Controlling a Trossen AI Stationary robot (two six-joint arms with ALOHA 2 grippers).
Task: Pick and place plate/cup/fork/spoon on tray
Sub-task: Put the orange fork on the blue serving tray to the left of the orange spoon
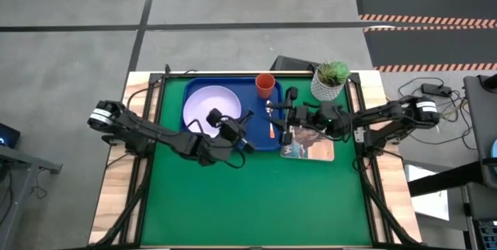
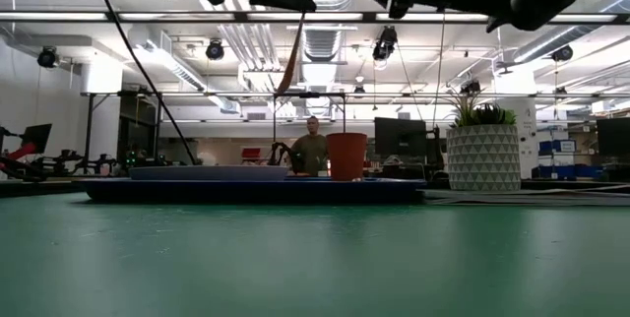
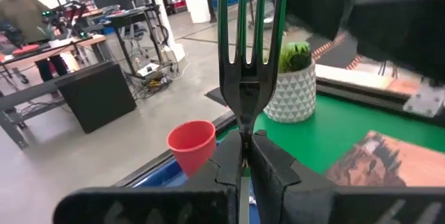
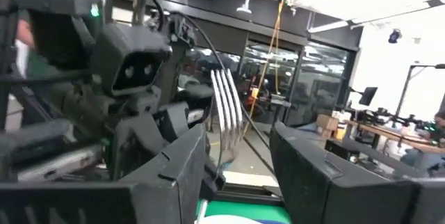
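Note:
The blue tray [image 1: 250, 88] lies at the far middle of the green mat. On it rest the pale plate [image 1: 211, 109], the orange-red cup [image 1: 265, 85] at its far right corner, and the spoon [image 1: 271, 122] along its right side. My left gripper [image 3: 245, 144] hovers over the tray beside the plate's right edge, shut on the fork [image 3: 243, 50]. My right gripper [image 4: 236, 147] stands open over the tray's right rim, facing the fork's tines [image 4: 226, 109] with nothing between its fingers. My left gripper pinches the fork's neck [image 3: 243, 116], just below the tines, between its two fingers. The fingers come about level from the table's left and lie across the fork. The tines stand up above them. The orange handle [image 2: 288, 61] hangs slanting below, clear of the tray.
A white pot with a green plant [image 1: 330, 81] stands off the tray's far right corner. A printed booklet [image 1: 307, 145] lies just right of the tray. The near half of the mat [image 1: 256, 203] is bare. A person [image 2: 313, 145] stands in the room behind.

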